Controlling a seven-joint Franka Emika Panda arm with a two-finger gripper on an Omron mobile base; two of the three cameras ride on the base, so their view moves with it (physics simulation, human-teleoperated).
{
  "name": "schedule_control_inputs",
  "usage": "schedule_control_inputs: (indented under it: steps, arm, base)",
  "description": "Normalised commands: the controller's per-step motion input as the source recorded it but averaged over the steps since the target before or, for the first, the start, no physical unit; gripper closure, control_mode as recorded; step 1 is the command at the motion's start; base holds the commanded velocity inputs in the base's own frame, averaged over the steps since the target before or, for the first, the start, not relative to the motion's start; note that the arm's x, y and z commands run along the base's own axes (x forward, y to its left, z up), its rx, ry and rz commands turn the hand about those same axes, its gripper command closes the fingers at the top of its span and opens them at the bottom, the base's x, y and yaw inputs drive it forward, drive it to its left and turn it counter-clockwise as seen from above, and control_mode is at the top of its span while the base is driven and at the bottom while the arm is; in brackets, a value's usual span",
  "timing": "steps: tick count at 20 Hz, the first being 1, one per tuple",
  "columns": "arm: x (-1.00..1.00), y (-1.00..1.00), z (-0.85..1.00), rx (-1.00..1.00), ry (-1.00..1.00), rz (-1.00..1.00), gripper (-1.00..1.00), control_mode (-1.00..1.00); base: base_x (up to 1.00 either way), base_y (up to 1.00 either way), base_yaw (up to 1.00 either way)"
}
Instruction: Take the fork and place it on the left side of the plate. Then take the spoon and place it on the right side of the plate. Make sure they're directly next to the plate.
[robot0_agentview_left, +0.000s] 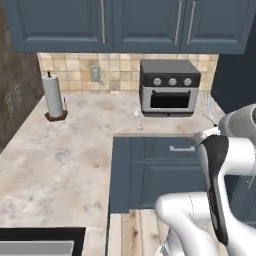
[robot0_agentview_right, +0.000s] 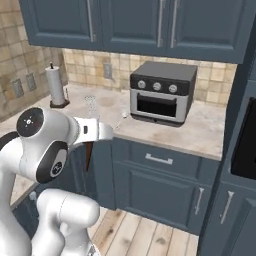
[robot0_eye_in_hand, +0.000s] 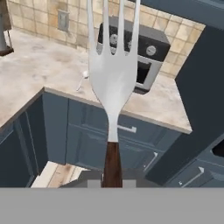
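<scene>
We see the fork (robot0_eye_in_hand: 113, 83) held upright in the tool (robot0_eye_in_hand: 112, 180), whose fingertips are hidden; only the dark handle end rises from between them, and the tines are cut off at 12 o'clock of the hand view. The spoon (robot0_agentview_left: 137, 119) lies small on the bench (robot0_agentview_left: 65, 150), at 9 o'clock of the toaster oven (robot0_agentview_left: 169, 87). In the right base view the fork (robot0_agentview_right: 90, 107) is faint.

One fork (robot0_eye_in_hand: 113, 78), one spoon (robot0_agentview_left: 137, 119), one toaster oven (robot0_agentview_left: 169, 87), one paper towel roll (robot0_agentview_left: 53, 95), three oven knobs, one wall outlet (robot0_agentview_left: 95, 73), possibly more at left.
</scene>
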Motion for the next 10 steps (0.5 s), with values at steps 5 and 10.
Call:
schedule_control_inputs:
  steps: [5, 10]
  arm:
    - [0.0, 0.0, 0.0, 0.0, 0.0, 0.0, 1.0, 1.0]
    - [0.0, 0.0, 0.0, 0.0, 0.0, 0.0, 1.0, 1.0]
  base:
    - [-0.76, -0.1, 0.39]
    - [-0.63, -0.32, 0.43]
